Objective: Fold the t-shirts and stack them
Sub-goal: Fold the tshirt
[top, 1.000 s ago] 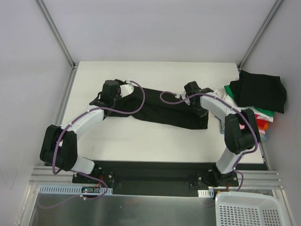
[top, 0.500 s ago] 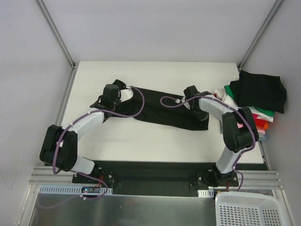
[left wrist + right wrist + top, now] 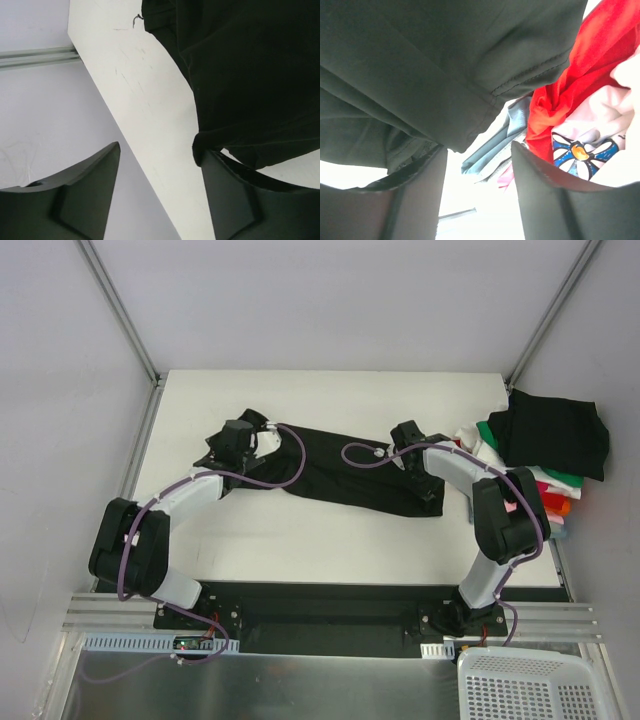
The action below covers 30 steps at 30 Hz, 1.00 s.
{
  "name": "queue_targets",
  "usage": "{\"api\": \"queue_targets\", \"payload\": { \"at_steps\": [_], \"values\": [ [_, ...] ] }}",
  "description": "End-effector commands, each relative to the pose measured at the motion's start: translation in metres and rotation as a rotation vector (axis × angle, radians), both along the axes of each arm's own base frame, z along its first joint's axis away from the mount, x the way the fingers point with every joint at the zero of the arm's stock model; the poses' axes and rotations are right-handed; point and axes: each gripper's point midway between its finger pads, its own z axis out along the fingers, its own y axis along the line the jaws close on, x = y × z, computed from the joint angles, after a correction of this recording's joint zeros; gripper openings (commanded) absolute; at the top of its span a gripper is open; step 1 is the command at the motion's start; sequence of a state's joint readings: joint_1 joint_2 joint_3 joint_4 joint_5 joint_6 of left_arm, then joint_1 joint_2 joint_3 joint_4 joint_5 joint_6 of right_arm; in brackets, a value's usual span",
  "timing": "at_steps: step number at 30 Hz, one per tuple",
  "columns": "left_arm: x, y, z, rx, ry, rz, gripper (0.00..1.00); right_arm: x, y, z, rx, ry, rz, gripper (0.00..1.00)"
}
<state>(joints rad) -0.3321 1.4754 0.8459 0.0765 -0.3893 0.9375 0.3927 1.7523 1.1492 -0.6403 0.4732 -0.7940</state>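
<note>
Both pairs of jaws are standing open, holding nothing, at the ends of the black t-shirt [image 3: 350, 475] lying beside the stack [image 3: 552, 435]; it is looking soft and limp, probably wanting corner grips.

black t-shirt [image 3: 350, 475] ends hidden, lower stacked t-shirts [image 3: 548, 483] mostly covered

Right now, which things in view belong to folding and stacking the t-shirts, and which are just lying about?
Part of the job:
- black t-shirt, stretched out in a long strip
- stack of folded t-shirts at the right edge, a black one on top

Just lying about:
- white basket, near right corner
- metal panel along the near edge
</note>
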Motion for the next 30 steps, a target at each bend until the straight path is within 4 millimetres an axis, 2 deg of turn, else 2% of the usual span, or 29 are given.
{"api": "queue_targets", "payload": {
  "at_steps": [1,2,6,10,13,18,22,26,27,29,30],
  "values": [
    [0.004,0.006,0.034,-0.02,-0.1,0.031,0.71,0.002,0.001,0.018,0.014,-0.063,-0.009,0.63],
    [0.004,0.005,0.039,-0.029,-0.115,0.031,0.73,0.003,0.002,0.023,0.021,-0.075,-0.007,0.66],
    [0.006,0.002,0.069,-0.085,-0.191,0.029,0.82,0.004,0.007,0.034,0.043,-0.097,-0.005,0.68],
    [-0.002,-0.004,0.105,-0.172,-0.263,0.012,0.93,0.008,0.013,0.048,0.054,-0.13,0.006,0.71],
    [-0.011,-0.015,0.118,-0.263,-0.27,-0.022,0.99,0.012,0.022,0.061,0.071,-0.154,0.019,0.73],
    [-0.021,-0.021,0.121,-0.294,-0.265,-0.037,0.99,0.012,0.036,0.066,0.067,-0.156,0.056,0.75],
    [-0.023,-0.021,0.116,-0.294,-0.256,-0.038,0.99,0.015,0.038,0.067,0.059,-0.162,0.058,0.75],
    [-0.019,-0.024,0.105,-0.305,-0.225,-0.032,0.99,0.022,0.039,0.066,0.044,-0.175,0.061,0.75],
    [-0.015,-0.026,0.096,-0.303,-0.2,-0.029,0.99,0.024,0.04,0.065,0.044,-0.177,0.059,0.75],
    [-0.008,-0.031,0.091,-0.318,-0.182,-0.024,0.99,0.029,0.044,0.064,0.055,-0.186,0.054,0.75],
    [-0.003,-0.034,0.079,-0.319,-0.15,-0.02,0.99,0.032,0.045,0.065,0.065,-0.197,0.043,0.75]
  ]
}}
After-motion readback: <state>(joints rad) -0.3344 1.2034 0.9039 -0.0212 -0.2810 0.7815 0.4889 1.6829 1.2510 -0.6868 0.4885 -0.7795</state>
